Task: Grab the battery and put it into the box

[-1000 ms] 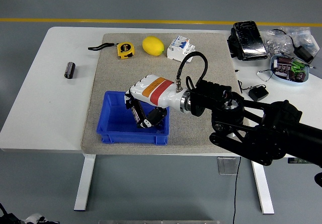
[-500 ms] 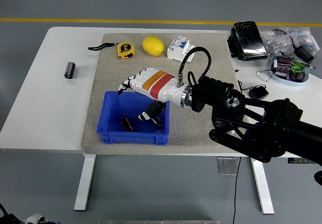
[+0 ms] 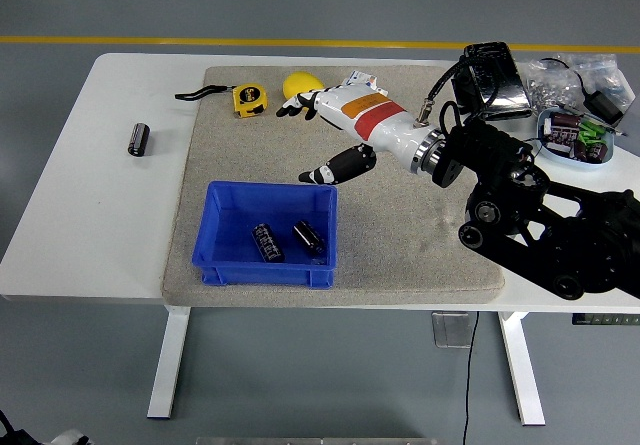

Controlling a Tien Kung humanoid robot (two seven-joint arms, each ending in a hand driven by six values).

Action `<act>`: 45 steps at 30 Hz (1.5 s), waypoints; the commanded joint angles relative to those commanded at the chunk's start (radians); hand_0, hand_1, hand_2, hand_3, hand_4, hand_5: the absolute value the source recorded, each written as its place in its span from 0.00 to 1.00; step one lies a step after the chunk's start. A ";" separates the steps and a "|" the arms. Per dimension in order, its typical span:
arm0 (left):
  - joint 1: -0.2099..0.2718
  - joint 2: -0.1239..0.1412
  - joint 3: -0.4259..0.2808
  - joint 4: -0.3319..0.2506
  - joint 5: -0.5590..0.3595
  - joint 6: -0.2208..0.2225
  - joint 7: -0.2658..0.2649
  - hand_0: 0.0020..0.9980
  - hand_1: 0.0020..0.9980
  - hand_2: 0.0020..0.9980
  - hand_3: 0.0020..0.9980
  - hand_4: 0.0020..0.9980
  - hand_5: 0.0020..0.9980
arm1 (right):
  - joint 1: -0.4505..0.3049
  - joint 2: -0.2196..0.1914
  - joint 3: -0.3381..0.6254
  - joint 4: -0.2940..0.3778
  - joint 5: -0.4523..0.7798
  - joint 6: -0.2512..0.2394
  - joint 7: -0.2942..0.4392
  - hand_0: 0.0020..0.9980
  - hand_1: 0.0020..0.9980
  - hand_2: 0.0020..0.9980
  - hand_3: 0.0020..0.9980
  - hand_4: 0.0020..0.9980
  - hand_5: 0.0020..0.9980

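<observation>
The white table (image 3: pixel 90 215) is carrying a grey mat (image 3: pixel 430 235) that is giving the working things a soft bed, and the blue box (image 3: pixel 222 265) is sitting at the mat's near edge, within easy reach of the arm. Two batteries are lying inside the box on its floor: one battery (image 3: pixel 266 242) toward the middle and a second battery (image 3: pixel 308 236) just beside it to the right, so the box is already holding its load. A third battery (image 3: pixel 138 139) is lying off the mat on the bare table, well apart to the left; it looks like the next one to fetch.

The right hand (image 3: pixel 335 130) is hanging above the mat beyond the box, near the lemon (image 3: pixel 293 85), arm stretched leftward from the right. Its fingers are spreading loosely and are holding nothing, thumb (image 3: pixel 335 168) drooping toward the box. The tape measure (image 3: pixel 248 98) is lying left of the lemon. The left arm is barely showing, at the bottom left corner.
</observation>
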 joint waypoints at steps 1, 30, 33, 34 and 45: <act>0.001 0.000 -0.002 0.001 0.005 0.001 -0.001 0.74 0.72 0.75 0.62 0.64 0.53 | -0.015 -0.026 0.010 0.013 0.045 -0.031 0.015 0.66 0.67 0.76 0.80 0.95 0.24; -0.004 -0.011 -0.031 0.001 0.090 0.000 0.014 0.74 0.72 0.75 0.62 0.64 0.53 | -0.673 -0.215 0.532 0.248 0.886 -0.076 0.241 0.74 0.75 0.78 0.79 1.00 0.75; -0.010 -0.008 -0.020 -0.003 0.084 -0.005 0.012 0.74 0.72 0.75 0.62 0.64 0.54 | -0.740 -0.171 0.605 0.235 0.870 -0.082 0.258 0.75 0.75 0.78 0.79 1.00 0.76; -0.010 -0.007 -0.021 -0.003 0.087 -0.007 0.012 0.74 0.72 0.75 0.62 0.64 0.54 | -0.757 -0.161 0.623 0.229 0.864 -0.085 0.262 0.75 0.75 0.78 0.79 1.00 0.76; 0.004 0.005 -0.063 0.000 0.154 -0.010 0.019 0.74 0.72 0.75 0.62 0.64 0.54 | -0.855 -0.081 0.751 0.156 0.771 -0.064 0.268 0.77 0.75 0.78 0.79 1.00 0.76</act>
